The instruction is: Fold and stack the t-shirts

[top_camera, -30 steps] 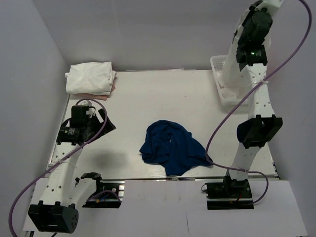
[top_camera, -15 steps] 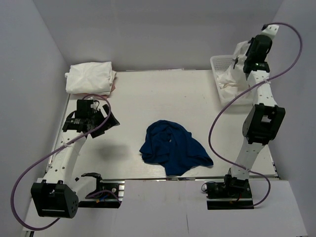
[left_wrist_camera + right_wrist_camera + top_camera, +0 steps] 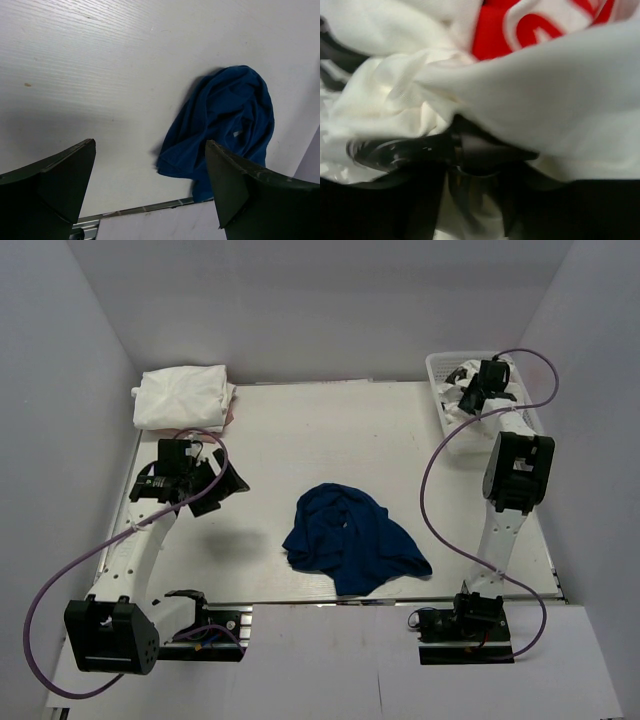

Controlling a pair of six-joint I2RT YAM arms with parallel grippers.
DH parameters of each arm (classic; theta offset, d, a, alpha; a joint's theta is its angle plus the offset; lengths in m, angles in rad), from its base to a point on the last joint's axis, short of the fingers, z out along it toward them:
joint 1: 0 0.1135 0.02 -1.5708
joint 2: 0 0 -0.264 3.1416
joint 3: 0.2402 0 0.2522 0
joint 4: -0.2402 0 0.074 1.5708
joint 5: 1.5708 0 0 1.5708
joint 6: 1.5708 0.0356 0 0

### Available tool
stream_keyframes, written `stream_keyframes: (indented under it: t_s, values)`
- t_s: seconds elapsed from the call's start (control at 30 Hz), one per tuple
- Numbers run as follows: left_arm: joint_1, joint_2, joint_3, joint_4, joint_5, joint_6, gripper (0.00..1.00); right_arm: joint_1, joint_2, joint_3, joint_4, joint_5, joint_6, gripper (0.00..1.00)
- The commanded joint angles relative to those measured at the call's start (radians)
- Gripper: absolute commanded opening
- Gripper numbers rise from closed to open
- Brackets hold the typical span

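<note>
A navy blue t-shirt (image 3: pixel 350 535) lies crumpled in the middle of the table; it also shows in the left wrist view (image 3: pixel 225 120). My left gripper (image 3: pixel 225 488) hovers open and empty left of it, jaws wide apart (image 3: pixel 150 144). My right gripper (image 3: pixel 468 390) is down in the white mesh basket (image 3: pixel 437 365) at the back right. In its wrist view the gripper (image 3: pixel 457 137) is buried in a white t-shirt (image 3: pixel 545 115) and is opening to let go of a bunched fold. A red graphic (image 3: pixel 495 35) shows on white cloth just beyond.
A folded stack of white t-shirts (image 3: pixel 183 397) sits at the back left corner, a pinkish edge under it. Grey walls close in the table on the left, back and right. A metal rail (image 3: pixel 300 602) runs along the near edge.
My right arm has come down from high above the basket, bringing the hanging white cloth into the basket. My left gripper has shifted slightly right, toward the navy shirt.
</note>
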Motion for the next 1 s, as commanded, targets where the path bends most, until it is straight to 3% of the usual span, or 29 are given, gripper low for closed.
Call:
stream_keyframes:
  t_s: [0.0,0.07,0.1,0.3,0.43,0.6,0.67,0.87,0.97]
  values:
    - [-0.014,-0.03,0.015,0.04,0.075,-0.007,1.0,0.005,-0.04,0.01,-0.088,-0.028,0.059,0.57]
    - [-0.014,-0.039,0.003,0.052,0.095,-0.016,1.0,0.009,-0.119,-0.031,-0.042,-0.047,0.05,0.88]
    - [-0.014,-0.048,-0.009,0.069,0.104,-0.017,1.0,0.011,-0.184,-0.04,-0.025,-0.059,0.035,0.91]
    - [-0.068,-0.06,-0.109,0.204,0.181,-0.056,1.0,0.061,-0.493,-0.126,-0.083,0.045,0.084,0.91]
    - [-0.167,-0.018,-0.146,0.267,0.186,-0.083,1.0,0.179,-0.72,-0.296,-0.1,0.047,0.09,0.91]
    - [-0.296,0.027,-0.199,0.311,0.131,-0.127,1.0,0.337,-0.965,-0.575,-0.222,-0.022,0.229,0.91]
    - [-0.359,0.076,-0.208,0.311,0.075,-0.127,0.96,0.379,-1.016,-0.716,-0.245,-0.066,0.253,0.91]
    - [-0.474,0.242,-0.186,0.288,-0.037,-0.136,0.84,0.491,-1.176,-0.878,-0.478,-0.111,0.256,0.91]
    - [-0.494,0.283,-0.155,0.313,-0.058,-0.136,0.77,0.521,-1.254,-0.965,-0.515,-0.143,0.225,0.91]
